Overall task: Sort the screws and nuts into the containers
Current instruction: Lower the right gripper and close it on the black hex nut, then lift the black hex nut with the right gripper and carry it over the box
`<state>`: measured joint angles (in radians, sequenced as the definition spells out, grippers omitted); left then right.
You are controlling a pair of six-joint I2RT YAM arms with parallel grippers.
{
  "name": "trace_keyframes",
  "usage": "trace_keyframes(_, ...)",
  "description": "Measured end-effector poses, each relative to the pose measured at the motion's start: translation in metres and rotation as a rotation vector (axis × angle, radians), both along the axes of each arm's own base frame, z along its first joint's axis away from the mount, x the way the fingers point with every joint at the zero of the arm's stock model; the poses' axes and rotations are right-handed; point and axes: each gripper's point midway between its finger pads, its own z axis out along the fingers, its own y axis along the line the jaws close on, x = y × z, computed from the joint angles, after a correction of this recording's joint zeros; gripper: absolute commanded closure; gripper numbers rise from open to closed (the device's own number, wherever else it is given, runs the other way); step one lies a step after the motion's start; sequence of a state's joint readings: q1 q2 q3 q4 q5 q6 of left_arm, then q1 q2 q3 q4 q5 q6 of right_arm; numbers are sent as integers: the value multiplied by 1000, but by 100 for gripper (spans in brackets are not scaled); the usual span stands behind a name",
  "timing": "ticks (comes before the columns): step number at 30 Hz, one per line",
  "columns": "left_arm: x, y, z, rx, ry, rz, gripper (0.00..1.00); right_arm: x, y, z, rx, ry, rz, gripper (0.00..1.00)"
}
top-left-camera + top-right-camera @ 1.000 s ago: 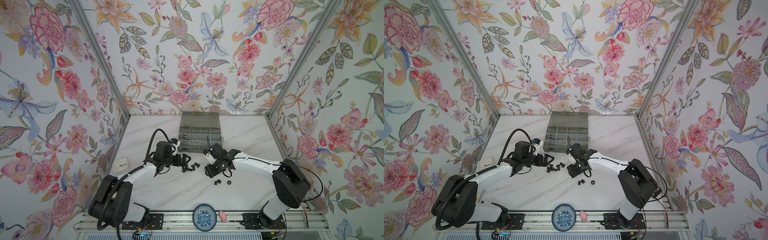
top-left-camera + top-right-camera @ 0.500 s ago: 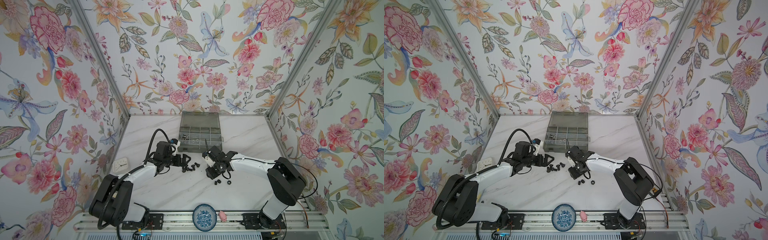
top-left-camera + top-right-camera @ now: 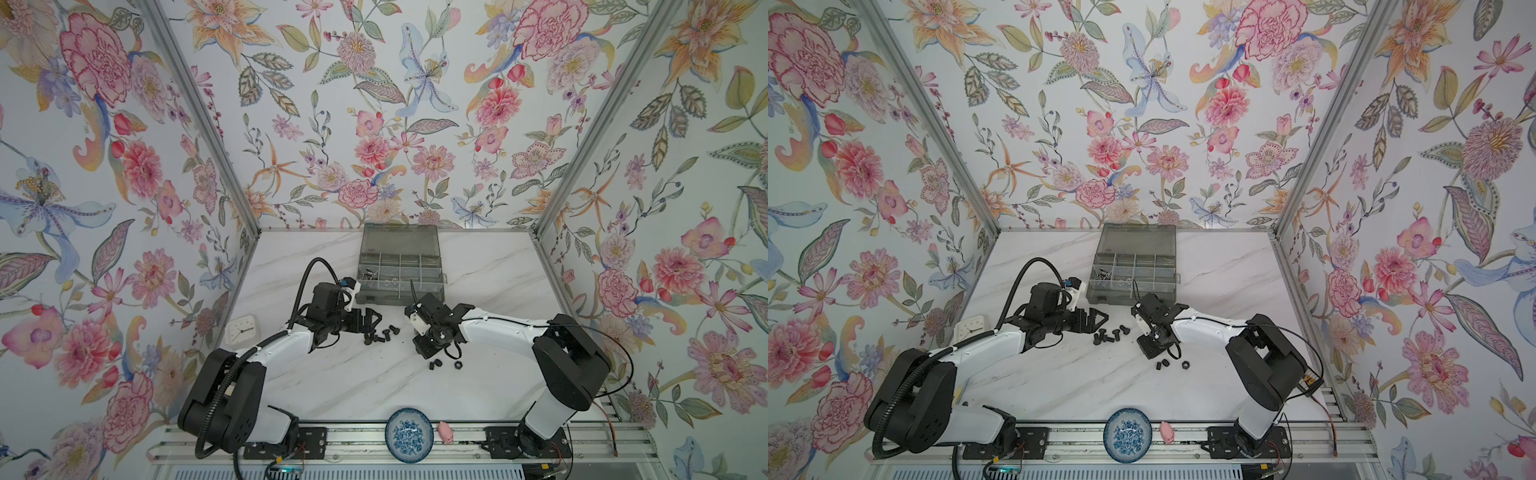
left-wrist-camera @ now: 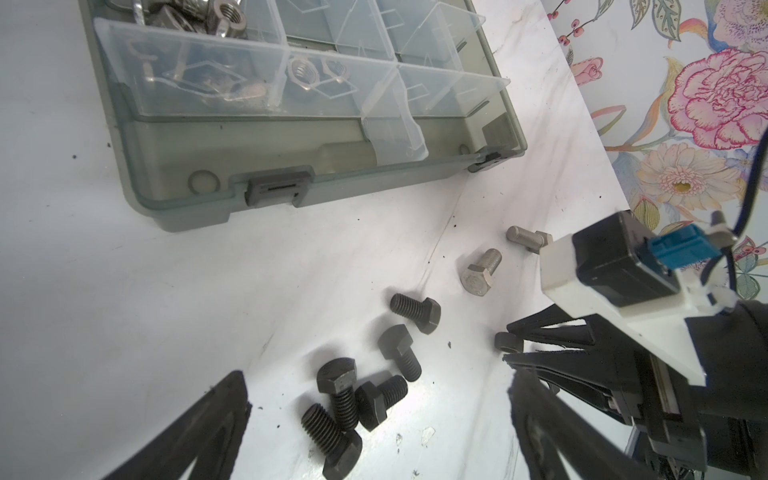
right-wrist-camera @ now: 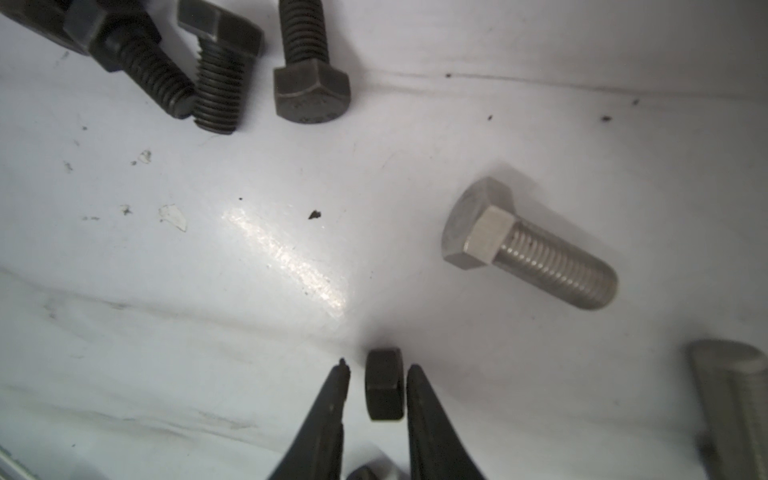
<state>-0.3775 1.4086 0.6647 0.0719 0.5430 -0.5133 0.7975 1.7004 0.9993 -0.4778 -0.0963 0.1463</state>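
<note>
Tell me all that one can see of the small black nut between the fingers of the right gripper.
The black nut is small and hexagonal, of matte dark metal with flat facets. It seems to stand on edge on the white marble table, and its hole is hidden from the right wrist camera. It sits between the fingertips of the right gripper: one finger seems to touch a facet, while a thin gap shows at the other side. No screw touches it.
</note>
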Motion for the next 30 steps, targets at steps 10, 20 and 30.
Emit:
trace_keyframes(10, 0, 0, 0, 0, 0, 0, 1, 0, 1, 1, 5, -3, 0, 98)
trace_keyframes(20, 0, 0, 0, -1, -2, 0, 1, 37, 9, 69, 150, -169, -22, 100)
trace_keyframes(30, 2, -1, 3, -9, -20, 0, 1, 119, 11, 130, 304, -445, -89, 100)
